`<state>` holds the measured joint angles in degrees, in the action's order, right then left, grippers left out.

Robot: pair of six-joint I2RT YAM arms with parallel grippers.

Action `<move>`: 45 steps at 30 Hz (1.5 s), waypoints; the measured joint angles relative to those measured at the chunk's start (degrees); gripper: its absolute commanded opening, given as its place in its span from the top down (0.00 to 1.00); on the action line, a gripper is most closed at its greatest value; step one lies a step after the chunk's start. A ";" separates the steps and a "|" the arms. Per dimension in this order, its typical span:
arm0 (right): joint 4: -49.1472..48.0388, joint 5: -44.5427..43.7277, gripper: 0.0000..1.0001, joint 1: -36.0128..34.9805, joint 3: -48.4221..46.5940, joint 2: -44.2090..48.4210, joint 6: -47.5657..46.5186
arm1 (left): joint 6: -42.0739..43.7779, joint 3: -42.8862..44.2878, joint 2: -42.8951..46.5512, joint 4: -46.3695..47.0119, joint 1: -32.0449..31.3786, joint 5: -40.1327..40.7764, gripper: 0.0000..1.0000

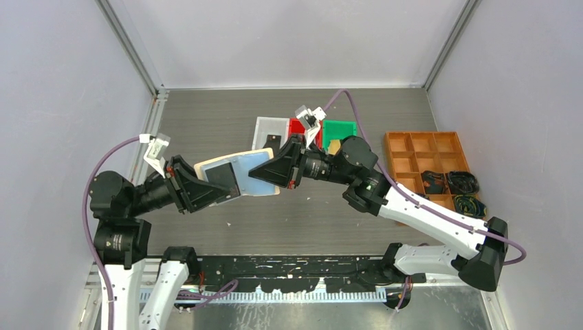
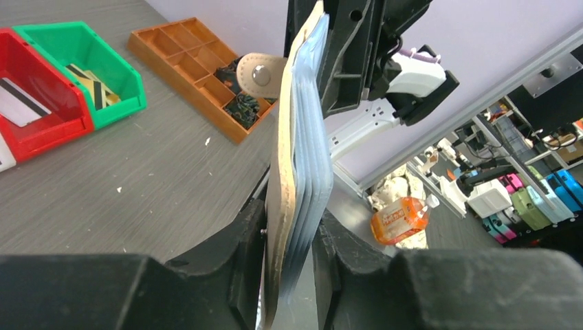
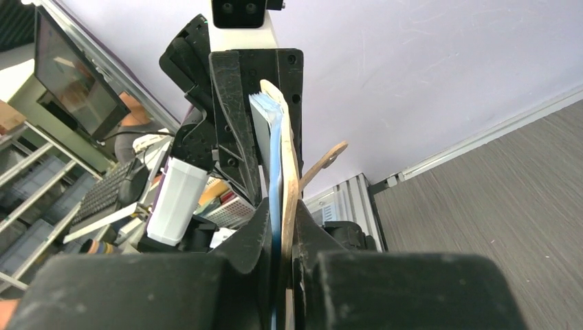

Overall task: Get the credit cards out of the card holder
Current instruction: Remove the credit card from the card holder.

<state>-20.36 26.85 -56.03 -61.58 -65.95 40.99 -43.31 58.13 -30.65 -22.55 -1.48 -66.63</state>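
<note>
Since the small beige-tan, leather-like folding card holder (image 1: 234,168) is light and limp, with a soft cover, a loose snap tab (image 2: 260,72) and a fan of shiny clear plastic sleeves (image 2: 313,158) that slide on one another, it will likely sag or twist unless it is pinched at both ends. It is held spread open in the air above the grey wood-grain table (image 1: 309,220), between the two arms. The black two-finger left gripper (image 2: 289,234) has its jaws part open around one end, one finger on the tan cover and the other clear of the sleeves. The black right gripper (image 3: 282,230) is clamped tight on the opposite end. Both forearms lie nearly level and point inward at each other, the left elbow bent close to its base, the right arm reaching diagonally in from its base at the right. What looks like a black credit card (image 1: 221,177) shows dark through a sleeve beside the left jaws. Such a card should be thin, stiff and slick, best taken by an exposed short edge at the sleeve mouth and drawn straight along the sleeve, though I cannot tell whether any edge stands proud.
</note>
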 measured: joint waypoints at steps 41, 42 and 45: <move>18.95 -7.98 0.09 4.66 -10.38 2.67 -5.27 | 31.43 11.63 -15.06 -35.76 0.00 6.47 0.98; 21.00 -6.14 0.08 4.66 -12.55 1.27 -7.19 | 34.07 12.52 -15.85 -38.10 0.00 5.46 0.98; 26.23 -1.20 0.08 4.66 -17.57 -2.82 -12.41 | 41.38 14.56 -18.03 -44.59 0.00 2.84 1.00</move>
<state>5.87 25.65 -51.37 -79.15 -68.77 28.58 -1.93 72.69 -48.69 -67.13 -1.48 -63.79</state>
